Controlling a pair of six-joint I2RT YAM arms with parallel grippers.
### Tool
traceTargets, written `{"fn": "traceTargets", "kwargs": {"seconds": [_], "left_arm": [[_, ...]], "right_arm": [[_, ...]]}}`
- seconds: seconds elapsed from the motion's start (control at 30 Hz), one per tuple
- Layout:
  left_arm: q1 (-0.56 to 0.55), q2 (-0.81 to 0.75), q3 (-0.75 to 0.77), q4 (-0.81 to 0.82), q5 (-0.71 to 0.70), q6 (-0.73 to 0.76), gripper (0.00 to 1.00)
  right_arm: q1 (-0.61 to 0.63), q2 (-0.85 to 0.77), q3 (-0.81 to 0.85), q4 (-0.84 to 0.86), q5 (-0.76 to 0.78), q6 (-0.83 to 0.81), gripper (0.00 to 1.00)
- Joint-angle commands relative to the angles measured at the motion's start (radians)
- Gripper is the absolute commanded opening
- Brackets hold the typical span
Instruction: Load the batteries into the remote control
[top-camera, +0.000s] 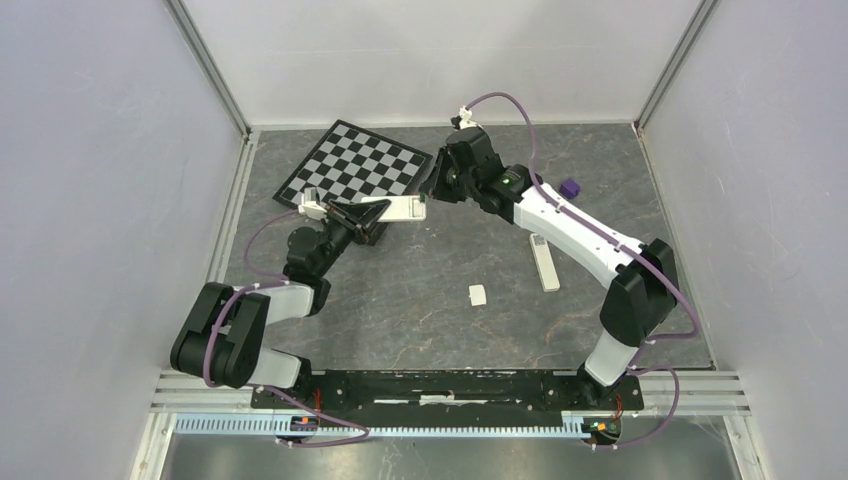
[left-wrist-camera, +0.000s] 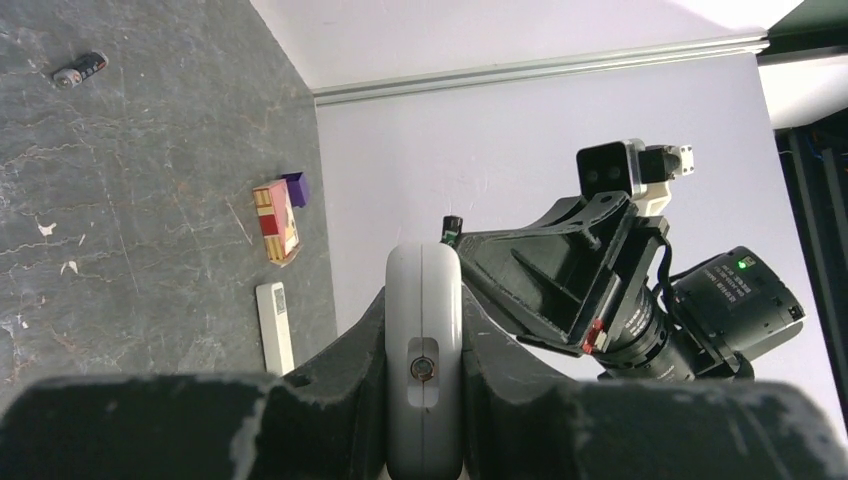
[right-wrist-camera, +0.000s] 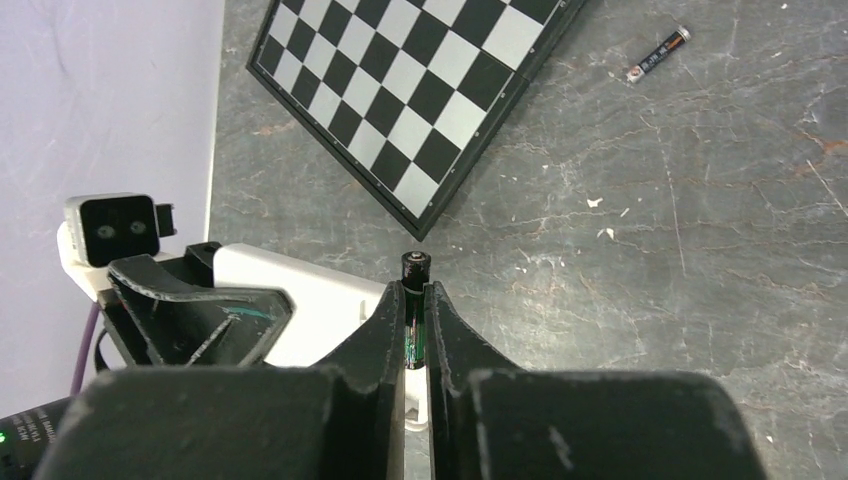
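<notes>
Right wrist view shows the right claw (right-wrist-camera: 415, 295) pinched narrow on 1 battery (right-wrist-camera: 415, 266). It is a slim dark cylinder with a green streak on its wrap, held lengthwise along the fingers, its round cap poking just past the tips. It hangs in the air above the table (right-wrist-camera: 700, 300), right beside one end of the white remote (top-camera: 402, 208). The left claw (left-wrist-camera: 424, 305) is clamped on that remote by its sides and holds it clear of the surface, near the chessboard (top-camera: 355, 160) in the far left corner. A 2nd battery (right-wrist-camera: 658, 54), dark with a silver end, lies flat on the bare surface near 1 corner of the chessboard.

Count: 2 batteries, 1 remote, 1 thin pale stick (top-camera: 544, 262) toward the right edge, 1 small white piece (top-camera: 478, 294) mid-table, and 1 red-and-yellow box (left-wrist-camera: 276, 220) just beside 1 purple block (left-wrist-camera: 296, 188).
</notes>
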Motion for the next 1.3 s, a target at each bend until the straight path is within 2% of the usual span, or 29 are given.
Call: {"fn": "traceTargets", "kwargs": {"seconds": [0.0,0.27,0.67,0.9,1.07,1.27], "left_arm": [[-0.01,0.009,0.047,0.073,-0.034,-0.079,0.02],[-0.036,-0.003,0.061,0.044,-0.072,-0.074,0.02],[-0.048,-0.035,0.052,0.017,-0.122,-0.126,0.02],[-0.054,-0.016,0.062,0.05,-0.122,-0.152,0.02],[-0.056,-0.003,0.059,0.071,-0.121,-0.154,0.02],[-0.056,0.008,0.058,0.09,-0.124,-0.16,0.02]], "right_arm": [[0.011,-0.004,0.048,-0.026,0.033,-0.027,0.1],[0.043,0.02,0.101,-0.058,0.038,-0.048,0.13],[0.054,-0.005,0.059,-0.068,0.14,-0.058,0.16],[0.065,0.004,0.058,-0.046,0.101,-0.056,0.2],[0.066,0.005,0.055,-0.038,0.076,-0.048,0.25],[0.063,-0.02,0.057,-0.054,0.079,-0.047,0.39]]}}
